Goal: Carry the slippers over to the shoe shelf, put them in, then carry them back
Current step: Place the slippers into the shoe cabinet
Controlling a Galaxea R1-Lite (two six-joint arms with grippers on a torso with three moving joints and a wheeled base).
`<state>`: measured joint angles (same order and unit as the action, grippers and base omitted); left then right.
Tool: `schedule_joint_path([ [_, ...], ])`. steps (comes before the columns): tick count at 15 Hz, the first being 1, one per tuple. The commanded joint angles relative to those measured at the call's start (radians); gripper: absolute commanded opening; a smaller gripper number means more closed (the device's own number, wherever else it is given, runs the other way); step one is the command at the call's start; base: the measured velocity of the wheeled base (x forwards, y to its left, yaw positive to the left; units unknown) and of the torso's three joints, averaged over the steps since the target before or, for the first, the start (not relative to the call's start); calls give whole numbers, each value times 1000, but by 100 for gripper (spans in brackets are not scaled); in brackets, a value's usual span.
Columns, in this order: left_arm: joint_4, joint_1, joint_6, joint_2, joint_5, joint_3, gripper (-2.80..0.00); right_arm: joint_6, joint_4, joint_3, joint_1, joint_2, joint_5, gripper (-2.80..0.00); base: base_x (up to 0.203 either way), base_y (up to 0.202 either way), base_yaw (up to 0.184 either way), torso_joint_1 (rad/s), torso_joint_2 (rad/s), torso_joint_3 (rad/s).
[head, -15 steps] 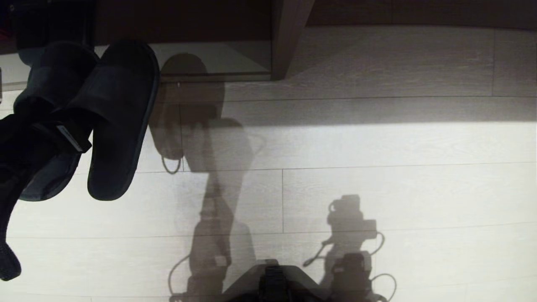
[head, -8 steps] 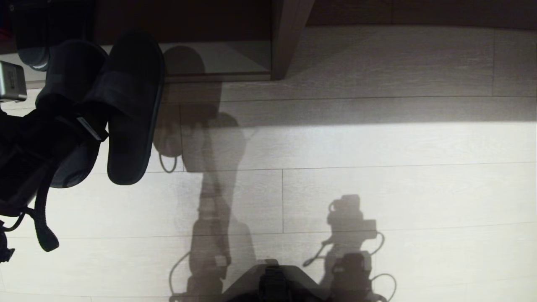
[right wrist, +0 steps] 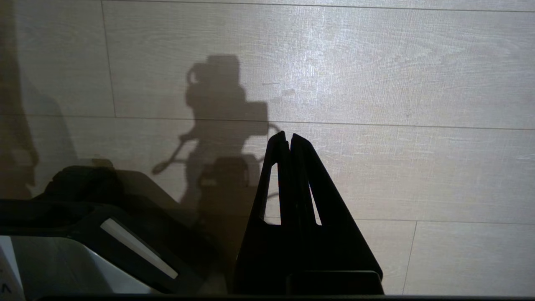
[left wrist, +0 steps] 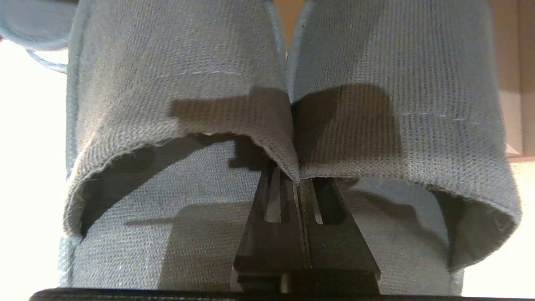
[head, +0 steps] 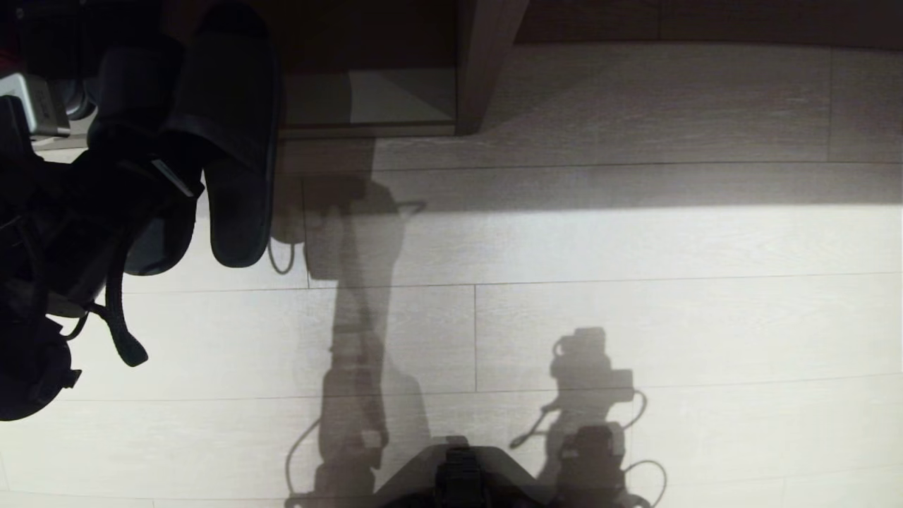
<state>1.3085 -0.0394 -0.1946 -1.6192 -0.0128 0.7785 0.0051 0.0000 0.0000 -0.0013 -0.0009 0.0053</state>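
Observation:
The two charcoal slippers (head: pixel 236 141) hang side by side at the head view's upper left, soles down and toes pointing at the shoe shelf (head: pixel 367 99). Their toes reach over the shelf's pale base board into the dark opening. My left gripper (head: pixel 161 169) is shut on the slippers, pinching the inner edges of both uppers together. In the left wrist view the black fingers (left wrist: pixel 276 217) lie pressed together at the gripper (left wrist: pixel 297 177), where the two greyish-blue fabric uppers (left wrist: pixel 184 83) meet. My right gripper (right wrist: pixel 288 136) is shut on nothing, parked low over the floor.
A dark upright panel (head: pixel 487 63) bounds the shelf opening on its right. Another dark shoe with a paler rim (head: pixel 74 106) sits at the shelf's left end, beside the held pair. Pale wood-grain floor (head: pixel 635 282) spreads before the shelf. My base (head: pixel 458 473) is at the bottom edge.
The left arm has carried the slippers forward toward the shelf. Their toes have gone further over the base board toward the opening. The right arm has kept still.

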Motion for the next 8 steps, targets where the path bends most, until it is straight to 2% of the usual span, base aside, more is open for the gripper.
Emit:
schedule_joint_path([
  [1,11,0,-17,-60,-1,59,-280,-1,0,0,0,-1,1,-280,0,0,0,0,0,0],
  [8,134,0,-62,-188,4,238,-280,-1,0,0,0,-1,1,-280,0,0,0,0,0,0],
])
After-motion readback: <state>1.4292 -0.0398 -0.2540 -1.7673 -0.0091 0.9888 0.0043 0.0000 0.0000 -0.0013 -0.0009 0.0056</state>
